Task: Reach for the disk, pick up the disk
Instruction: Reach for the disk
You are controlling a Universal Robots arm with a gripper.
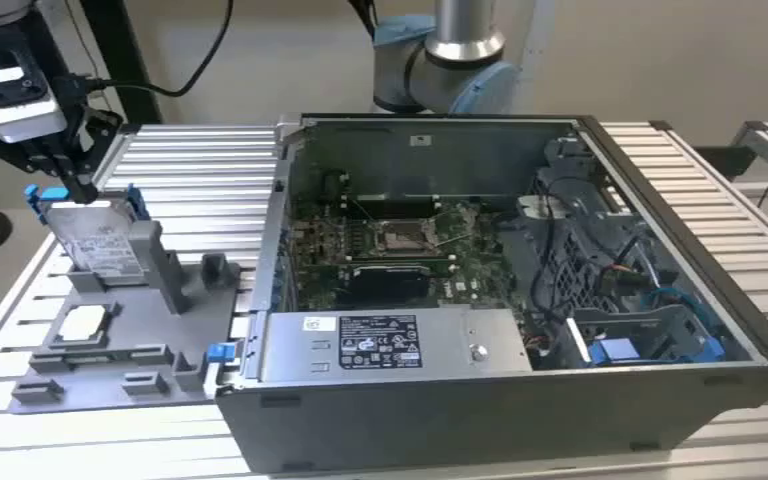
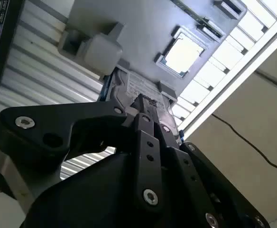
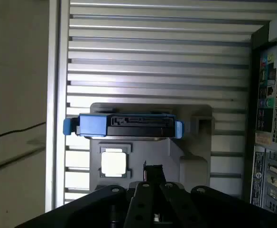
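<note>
Closed and empty at the gripper [image 1: 77, 185]. Poised just above the top edge of the disk [image 1: 95, 240], near its blue corner. Disk upright in a slot of the grey holder [image 1: 117, 355] on the slatted table [image 1: 197, 160], at the exterior view's left of the open computer case [image 1: 491, 420].

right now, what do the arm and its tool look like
The arm is a silver metal tube with grey joints and pale blue caps. The tool is matte black, built of jointed links with silver screws. A black module with a white face sits above it, and a black cable runs off it.
</note>
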